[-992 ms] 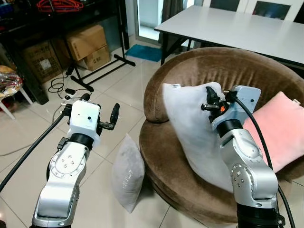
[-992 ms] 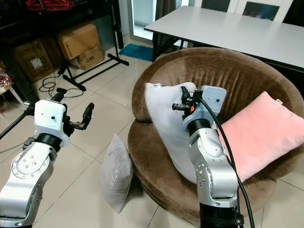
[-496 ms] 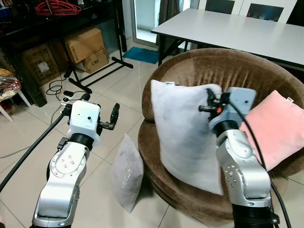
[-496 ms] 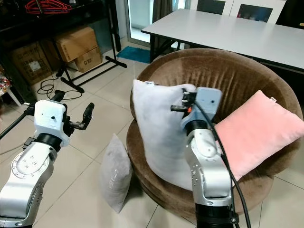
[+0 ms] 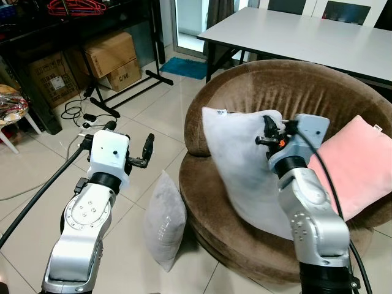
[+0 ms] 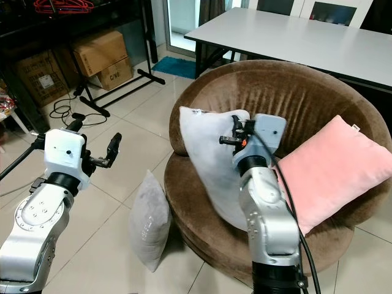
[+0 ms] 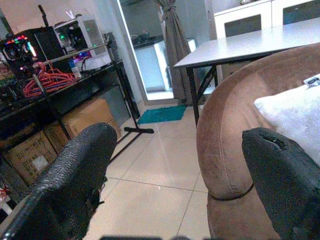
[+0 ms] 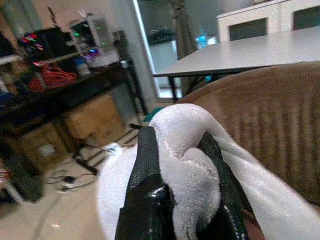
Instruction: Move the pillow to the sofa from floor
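I'm placing now: the right gripper [image 5: 267,130], right of centre in the left eye view, is pinching the top corner of the white pillow [image 5: 245,165], which is standing tilted inside the brown round sofa [image 5: 269,86]. Next, I judge, I'm lowering it to rest and letting go. The right wrist view is showing fabric bunched between both fingers [image 8: 145,165]. The left gripper [image 5: 130,153] is hovering spread and empty, lower left. A grey pillow [image 5: 164,222] is leaning against the sofa base on the floor.

Right arm [image 5: 309,208] hides white pillow [image 5: 239,159] lower corner.
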You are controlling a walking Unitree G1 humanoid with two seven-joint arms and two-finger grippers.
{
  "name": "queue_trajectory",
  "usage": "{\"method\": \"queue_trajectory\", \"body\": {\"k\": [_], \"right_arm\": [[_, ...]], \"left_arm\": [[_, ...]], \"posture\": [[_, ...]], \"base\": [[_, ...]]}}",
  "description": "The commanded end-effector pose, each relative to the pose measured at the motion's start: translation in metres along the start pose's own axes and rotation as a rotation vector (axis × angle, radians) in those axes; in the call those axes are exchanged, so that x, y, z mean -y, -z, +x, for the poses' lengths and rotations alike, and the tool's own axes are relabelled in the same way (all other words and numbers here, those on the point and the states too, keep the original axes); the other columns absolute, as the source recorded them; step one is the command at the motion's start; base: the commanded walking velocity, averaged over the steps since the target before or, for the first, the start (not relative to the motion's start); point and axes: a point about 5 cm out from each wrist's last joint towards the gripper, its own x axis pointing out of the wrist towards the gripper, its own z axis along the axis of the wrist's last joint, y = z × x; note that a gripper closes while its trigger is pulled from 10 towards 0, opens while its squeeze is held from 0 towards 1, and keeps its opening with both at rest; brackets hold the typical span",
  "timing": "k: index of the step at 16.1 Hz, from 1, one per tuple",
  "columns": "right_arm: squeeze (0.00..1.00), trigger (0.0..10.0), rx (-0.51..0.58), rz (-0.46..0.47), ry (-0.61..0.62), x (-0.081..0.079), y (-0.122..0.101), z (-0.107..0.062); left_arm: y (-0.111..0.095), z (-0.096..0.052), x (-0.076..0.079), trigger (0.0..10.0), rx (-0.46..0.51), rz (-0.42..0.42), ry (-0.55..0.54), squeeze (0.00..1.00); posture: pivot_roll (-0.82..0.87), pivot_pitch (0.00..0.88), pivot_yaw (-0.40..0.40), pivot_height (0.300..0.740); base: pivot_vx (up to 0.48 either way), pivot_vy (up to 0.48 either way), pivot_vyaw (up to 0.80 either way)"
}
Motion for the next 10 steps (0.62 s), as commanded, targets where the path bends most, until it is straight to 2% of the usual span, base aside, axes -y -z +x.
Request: {"method": "queue_trajectory", "body": {"k": [1,2,4,6,10], "right_arm": [[0.00,10.0,0.054,0.035,-0.040,-0.004,-0.011,-0.003],[0.00,10.0,0.050,0.046,-0.040,-0.005,-0.010,-0.003],[0.00,10.0,0.015,-0.010,-0.010,-0.003,-0.006,-0.002],[0.00,10.0,0.004,-0.002,-0.012,-0.002,-0.003,-0.001],[0.00,10.0,-0.013,0.036,-0.010,-0.001,0.000,-0.001]], "left_arm": [[-0.003,0.000,-0.001,10.0,0.014,0.007,-0.007,0.00],[-0.003,0.000,-0.001,10.0,0.015,0.008,-0.007,0.00],[-0.003,0.000,-0.001,10.0,0.021,0.007,-0.009,0.00],[-0.004,-0.001,-0.001,10.0,0.028,-0.006,-0.003,0.00],[-0.005,-0.004,-0.002,10.0,0.034,-0.016,0.008,0.00]], "posture": [[-0.02,0.000,0.035,0.740],[-0.02,0.000,0.034,0.740],[-0.02,0.000,0.032,0.740],[-0.01,0.000,0.027,0.740],[-0.01,0.000,0.029,0.740]], "base": [[0.000,0.000,0.00],[0.000,0.000,0.00],[0.000,0.000,0.00],[0.000,0.000,0.00],[0.000,0.000,-0.80]]}}
